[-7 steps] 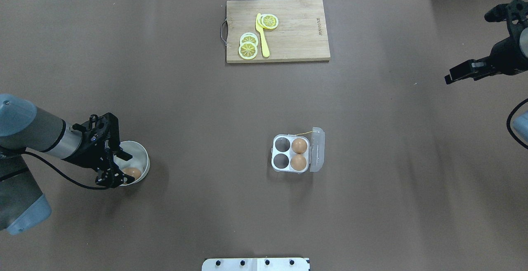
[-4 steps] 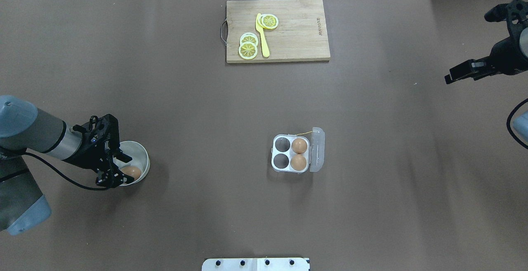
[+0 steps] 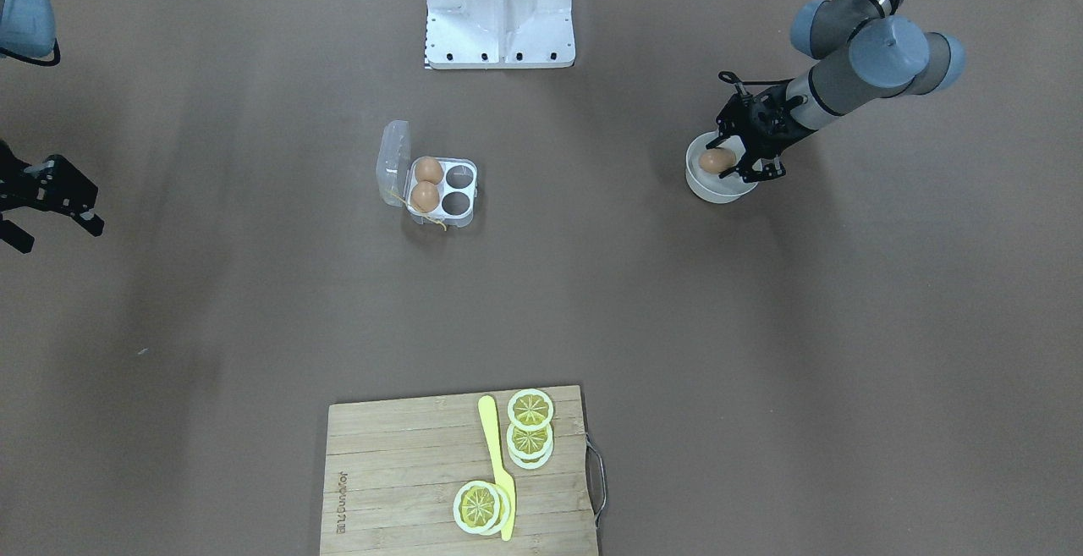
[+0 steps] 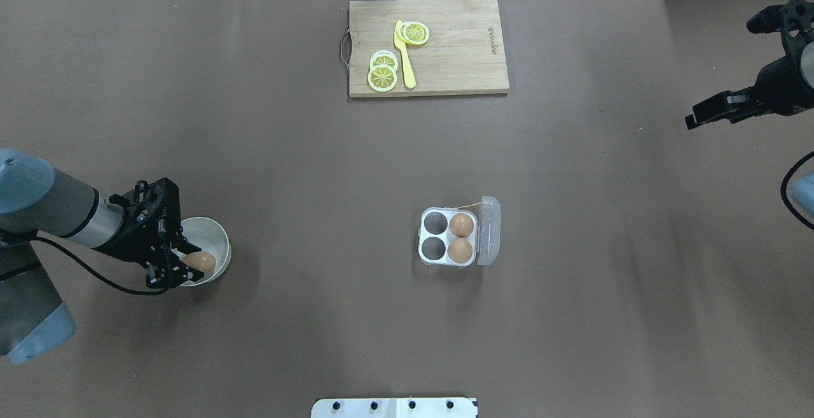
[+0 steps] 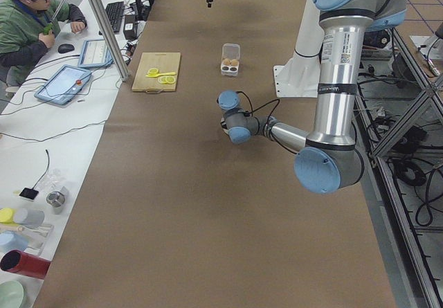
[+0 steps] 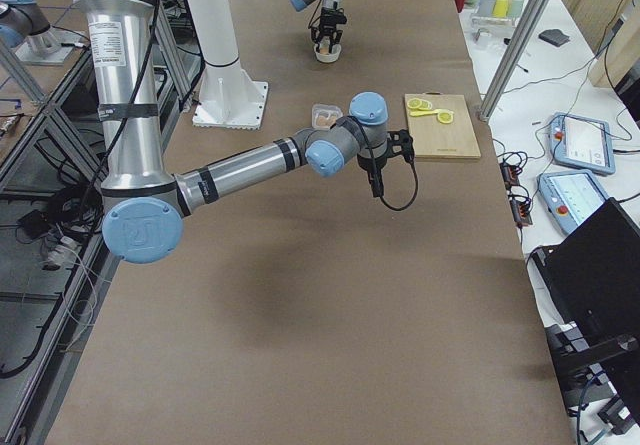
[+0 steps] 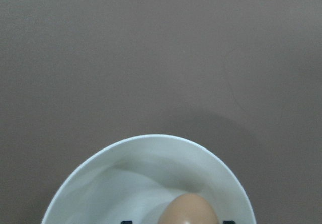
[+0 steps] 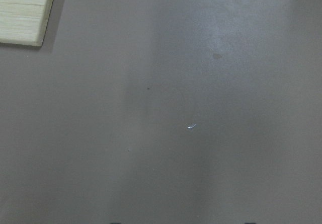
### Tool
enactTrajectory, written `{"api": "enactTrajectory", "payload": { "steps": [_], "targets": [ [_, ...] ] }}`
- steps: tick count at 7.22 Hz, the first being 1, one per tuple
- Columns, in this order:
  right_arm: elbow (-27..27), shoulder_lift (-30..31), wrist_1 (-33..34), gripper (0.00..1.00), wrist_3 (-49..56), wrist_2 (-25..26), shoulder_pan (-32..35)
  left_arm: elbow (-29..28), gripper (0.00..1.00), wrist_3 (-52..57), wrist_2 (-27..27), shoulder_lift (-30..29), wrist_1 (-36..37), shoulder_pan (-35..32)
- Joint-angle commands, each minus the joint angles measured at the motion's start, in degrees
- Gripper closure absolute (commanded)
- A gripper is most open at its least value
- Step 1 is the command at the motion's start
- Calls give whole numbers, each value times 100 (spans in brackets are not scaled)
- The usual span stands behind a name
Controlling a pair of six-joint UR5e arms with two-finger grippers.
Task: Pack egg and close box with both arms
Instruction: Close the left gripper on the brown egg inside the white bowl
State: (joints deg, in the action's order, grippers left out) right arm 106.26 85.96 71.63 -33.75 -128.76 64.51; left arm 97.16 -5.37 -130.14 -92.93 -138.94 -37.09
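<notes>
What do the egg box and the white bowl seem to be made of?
The box: clear glossy plastic, probably; the brown table shows through its lid. The bowl: white, smooth, softly shiny, so glazed ceramic or plastic; I cannot tell which.

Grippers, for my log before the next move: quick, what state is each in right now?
Left gripper: partly open, closing around the egg.
Right gripper: open, holding nothing.
</notes>
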Motion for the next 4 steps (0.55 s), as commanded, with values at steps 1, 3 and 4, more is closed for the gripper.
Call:
{"api": "enactTrajectory", "payload": {
  "steps": [1,3,4],
  "targets": [
    [0,-9,0,14,0,0,-9,-12,89,-8,-29,90,-263,0],
    [0,-44,0,14,0,0,0,5,100,-26,-229,161,-607,0],
    [0,-44,0,14,0,0,-9,40,100,-34,-327,74,-625,-70]
  ]
}}
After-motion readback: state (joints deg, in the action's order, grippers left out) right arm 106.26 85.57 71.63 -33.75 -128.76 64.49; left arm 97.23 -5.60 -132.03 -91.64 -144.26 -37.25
